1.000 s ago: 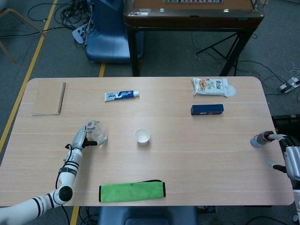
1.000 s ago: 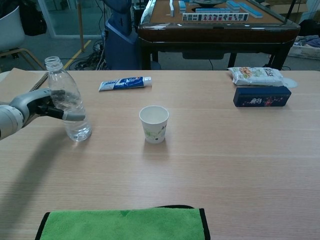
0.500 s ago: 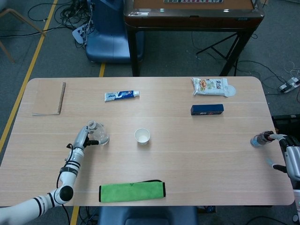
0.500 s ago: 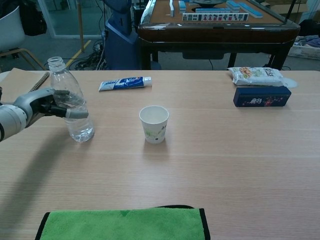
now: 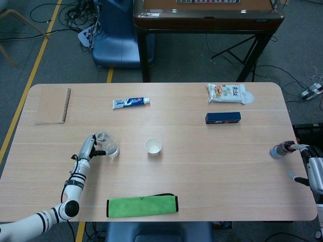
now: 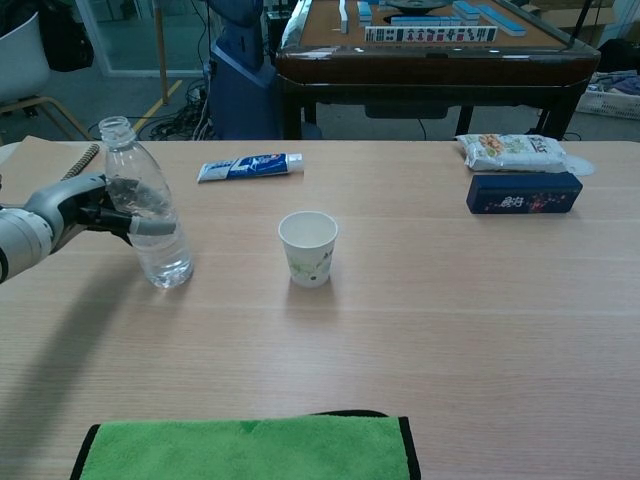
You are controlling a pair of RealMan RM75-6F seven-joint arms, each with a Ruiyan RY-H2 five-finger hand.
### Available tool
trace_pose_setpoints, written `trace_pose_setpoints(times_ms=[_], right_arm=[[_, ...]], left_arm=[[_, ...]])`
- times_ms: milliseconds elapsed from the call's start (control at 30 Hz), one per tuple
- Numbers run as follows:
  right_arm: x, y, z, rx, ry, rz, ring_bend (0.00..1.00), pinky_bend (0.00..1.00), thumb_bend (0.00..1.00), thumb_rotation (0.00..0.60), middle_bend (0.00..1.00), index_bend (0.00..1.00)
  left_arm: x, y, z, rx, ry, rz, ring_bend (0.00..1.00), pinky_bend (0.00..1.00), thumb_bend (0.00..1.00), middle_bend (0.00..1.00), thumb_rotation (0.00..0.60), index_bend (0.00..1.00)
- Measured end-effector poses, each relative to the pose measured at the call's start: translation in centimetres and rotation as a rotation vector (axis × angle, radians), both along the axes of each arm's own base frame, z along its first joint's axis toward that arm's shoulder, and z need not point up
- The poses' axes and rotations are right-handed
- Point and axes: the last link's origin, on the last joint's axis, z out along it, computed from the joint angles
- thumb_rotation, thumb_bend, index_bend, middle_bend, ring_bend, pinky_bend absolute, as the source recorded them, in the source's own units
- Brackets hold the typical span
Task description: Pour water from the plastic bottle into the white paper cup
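A clear plastic bottle [image 6: 150,215] with no cap and a little water stands upright at the table's left, also seen as the bottle [image 5: 107,144] in the head view. My left hand [image 6: 72,208] grips it around the middle from the left; from above the left hand [image 5: 87,149] shows beside it. Its base touches the table. The white paper cup [image 6: 308,247] stands upright to the bottle's right, and the cup [image 5: 153,146] sits near the table's middle. My right hand [image 5: 309,169] hangs at the table's right edge, fingers apart, holding nothing.
A green cloth [image 5: 142,205] lies at the front edge. A toothpaste tube [image 5: 130,102], a notebook [image 5: 52,105], a dark blue box [image 5: 222,118] and a snack packet [image 5: 228,93] lie along the far half of the table [image 5: 212,171].
My left hand has carried the bottle a little to the right, toward the cup, keeping it upright. The right hand has not moved.
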Motion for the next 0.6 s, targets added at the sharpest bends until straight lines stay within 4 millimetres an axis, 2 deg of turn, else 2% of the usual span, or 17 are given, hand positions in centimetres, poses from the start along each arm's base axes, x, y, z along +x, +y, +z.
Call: trace_pose_setpoints(times_ms=[600], right_arm=[[0.02, 0.06, 0.06, -0.002, -0.002, 0.001, 0.26, 0.44, 0.0, 0.6, 0.32, 0.31]], left_arm=[[0.07, -0.11, -0.18, 0.038, 0.041, -0.012, 0.48, 0.56, 0.16, 0.45, 0.6, 0.5]])
